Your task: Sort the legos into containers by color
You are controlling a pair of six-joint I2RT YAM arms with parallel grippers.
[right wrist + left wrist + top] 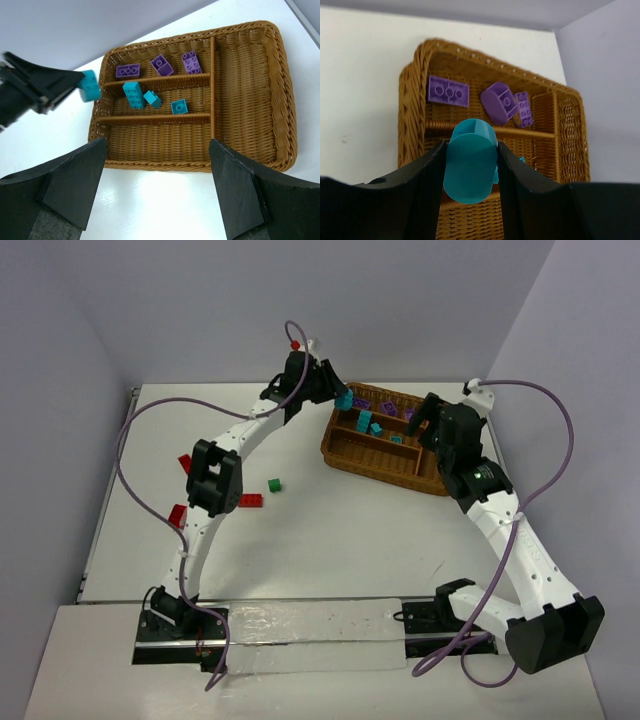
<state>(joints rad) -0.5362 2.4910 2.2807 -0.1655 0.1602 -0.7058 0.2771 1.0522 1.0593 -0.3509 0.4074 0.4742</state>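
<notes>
Delivery of a teal lego (470, 175) to the tray (410, 95).
Our left jaws grip the rounded teal lego at the tray's left end, short of the middle slot (165, 102) where three teal legos (134, 94) lie; next we carry it over that slot, lower and let go. Our right jaws hang wide and empty over the tray's right end. Left of the tray, red legos (185, 462) and a green lego (274, 484) wait on the surface.

Overhead and both wrist views share the tray (375, 472).
</notes>
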